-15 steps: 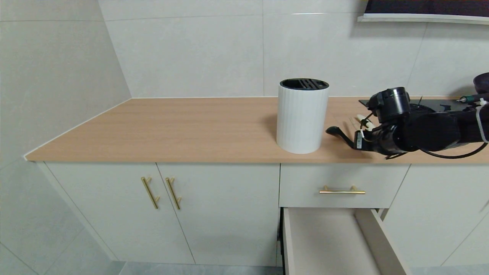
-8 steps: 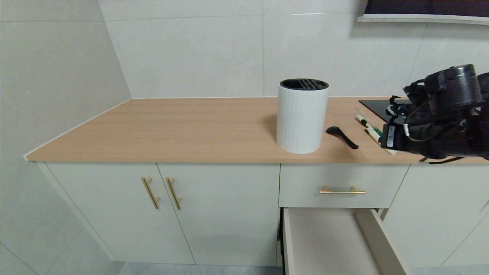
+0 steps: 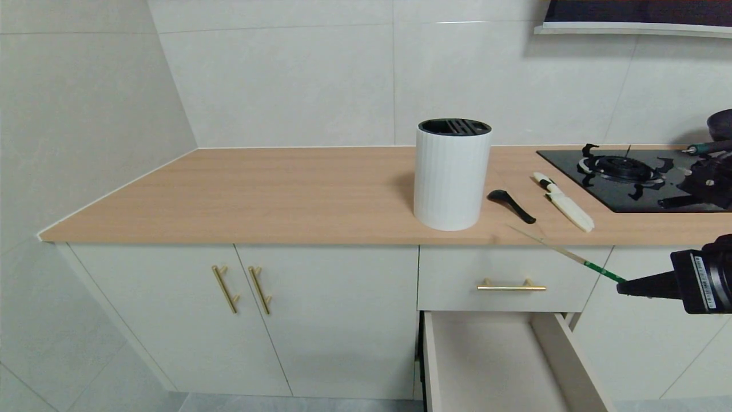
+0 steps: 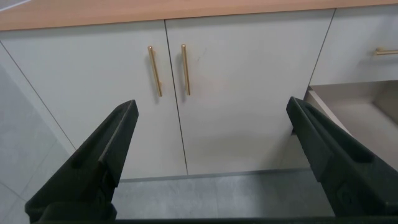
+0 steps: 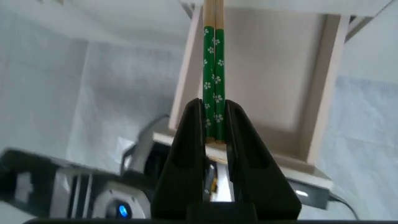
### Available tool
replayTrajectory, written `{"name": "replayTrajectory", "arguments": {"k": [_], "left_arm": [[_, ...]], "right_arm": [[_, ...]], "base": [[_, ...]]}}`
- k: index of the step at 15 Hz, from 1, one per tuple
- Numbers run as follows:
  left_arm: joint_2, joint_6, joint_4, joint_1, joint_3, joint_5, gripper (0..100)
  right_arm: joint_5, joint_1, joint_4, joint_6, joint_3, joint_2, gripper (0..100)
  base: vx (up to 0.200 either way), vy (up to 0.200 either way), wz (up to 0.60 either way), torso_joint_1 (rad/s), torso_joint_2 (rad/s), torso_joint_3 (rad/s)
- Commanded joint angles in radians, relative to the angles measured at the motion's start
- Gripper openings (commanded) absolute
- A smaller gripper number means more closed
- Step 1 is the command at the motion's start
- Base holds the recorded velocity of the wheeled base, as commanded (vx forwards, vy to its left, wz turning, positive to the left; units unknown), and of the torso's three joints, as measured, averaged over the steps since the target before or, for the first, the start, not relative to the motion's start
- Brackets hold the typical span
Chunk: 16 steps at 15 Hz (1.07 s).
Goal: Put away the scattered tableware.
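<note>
Right gripper: your right gripper [image 3: 626,285] sits at the right edge of the head view, below counter level, jaws closed narrow on the chopsticks [image 3: 563,252].
Chopsticks: pinched near one end, with the long free part slanting up and left to end close to the counter [image 3: 286,194] edge.
Left gripper: your left gripper [image 4: 211,112] has its jaws wide and holds nothing, facing the cabinet doors.
Destination: probably the white holder [image 3: 452,177] at centre, or the open drawer [image 3: 486,360] at the bottom. I cannot tell which.
Doing it well: keep the free tips clear of the counter edge. For the holder, bring the pair upright above a slot before you release.
Left to do: the spoon [image 3: 510,205] and knife [image 3: 563,201] lie just right of the holder.
</note>
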Motion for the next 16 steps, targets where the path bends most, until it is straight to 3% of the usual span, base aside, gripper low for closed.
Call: {"name": "replayTrajectory", "arguments": {"k": [1,11,16], "left_arm": [[0.002,0.000,0.000,0.000,0.000,0.000,100],[0.002,0.000,0.000,0.000,0.000,0.000,100],[0.002,0.000,0.000,0.000,0.000,0.000,100]], "right_arm": [[0.002,0.004,0.001,-0.018,0.022,-0.004,0],[-0.003,0.111,-0.011,-0.032,0.081,0.154,0],[-0.005,0.125,-0.012,-0.032,0.088,0.183,0]], "base": [[0.000,0.000,0.00,0.000,0.00,0.000],[0.000,0.000,0.00,-0.005,0.01,0.008],[0.000,0.000,0.00,-0.155,0.41,0.246]]}}
